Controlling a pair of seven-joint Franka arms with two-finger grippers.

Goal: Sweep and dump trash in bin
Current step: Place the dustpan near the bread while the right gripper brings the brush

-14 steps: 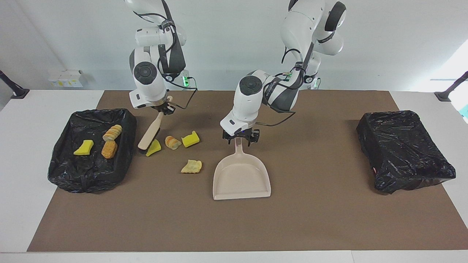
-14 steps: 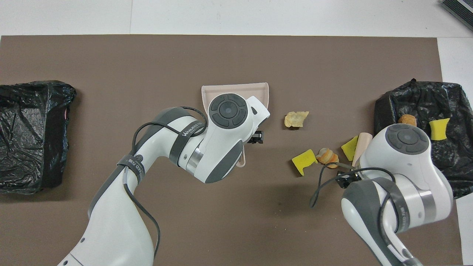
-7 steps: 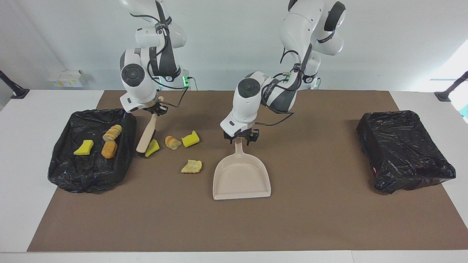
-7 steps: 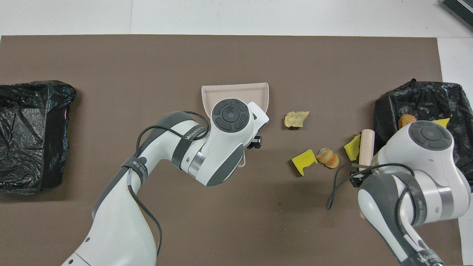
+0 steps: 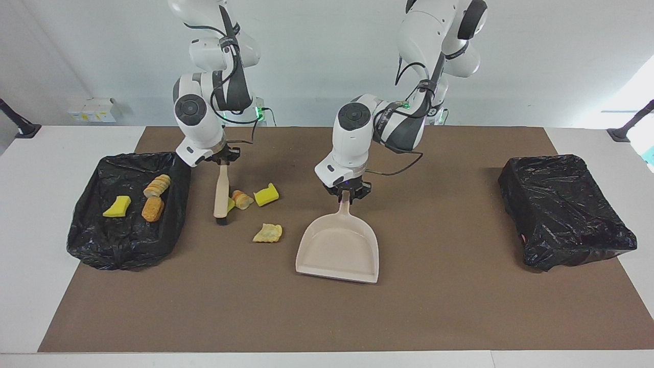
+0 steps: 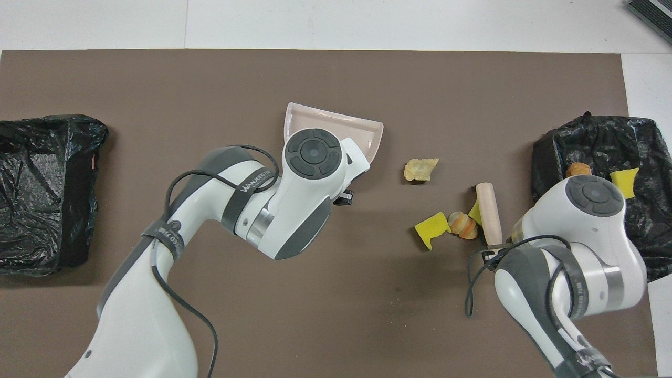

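My right gripper [image 5: 223,159] is shut on the top of the beige brush [image 5: 221,191], which slants low with its bristles on the mat. Trash lies beside it: a yellow sponge scrap [image 5: 231,204] half hidden by the handle, a bread chunk [image 5: 241,199] and a yellow sponge piece [image 5: 266,194]. A pale crusty scrap [image 5: 267,233] lies between them and the beige dustpan [image 5: 337,250]. My left gripper [image 5: 347,193] is shut on the dustpan's handle. Three scraps lie in the black-lined bin [image 5: 127,245] at the right arm's end.
A second black-lined bin [image 5: 562,209] sits at the left arm's end of the brown mat [image 5: 460,306]. In the overhead view the left arm's wrist covers much of the dustpan [image 6: 336,123], and the brush handle [image 6: 488,212] shows beside the bin [image 6: 593,136].
My left gripper closed on the dustpan handle and the pan turned slightly. The right arm swung the brush sideways across the mat, pushing the small yellow scrap against the bread chunk.
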